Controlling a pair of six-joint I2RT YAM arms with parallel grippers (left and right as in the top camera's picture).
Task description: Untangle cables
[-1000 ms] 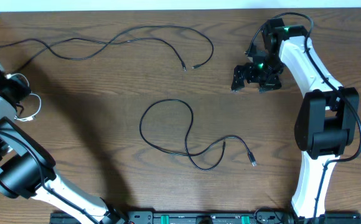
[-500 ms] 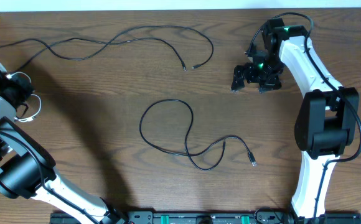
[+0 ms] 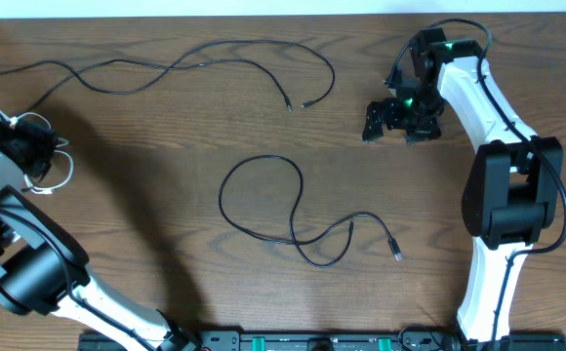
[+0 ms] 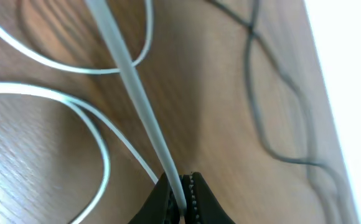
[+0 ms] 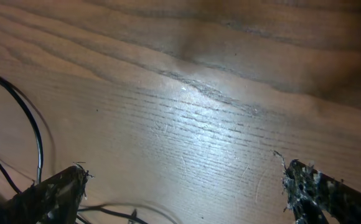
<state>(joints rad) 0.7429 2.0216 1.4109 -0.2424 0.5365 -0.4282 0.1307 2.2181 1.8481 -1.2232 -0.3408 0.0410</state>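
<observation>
A white cable [image 3: 69, 168] lies in loops at the table's left edge. My left gripper [image 3: 47, 146] is shut on it. In the left wrist view the white cable [image 4: 131, 81] runs straight up from the closed jaws of the left gripper [image 4: 183, 194], with two of its loops on the wood beside it. One long black cable [image 3: 195, 63] snakes along the back, and its blurred curves [image 4: 255, 93] show in the left wrist view. Another black cable [image 3: 293, 210] curls in the table's middle. My right gripper [image 3: 395, 122] stands open at the back right, with only bare wood between its fingers [image 5: 317, 190].
The table's far edge and a white wall [image 4: 348, 74] lie just beyond the long black cable. Thin dark cords [image 5: 37, 137] cross the right wrist view's left edge. Both arm bases [image 3: 498, 205] stand at the near side.
My left gripper has closed fully on the white cable and shifted a little right, dragging its loop along. The right arm has not moved.
</observation>
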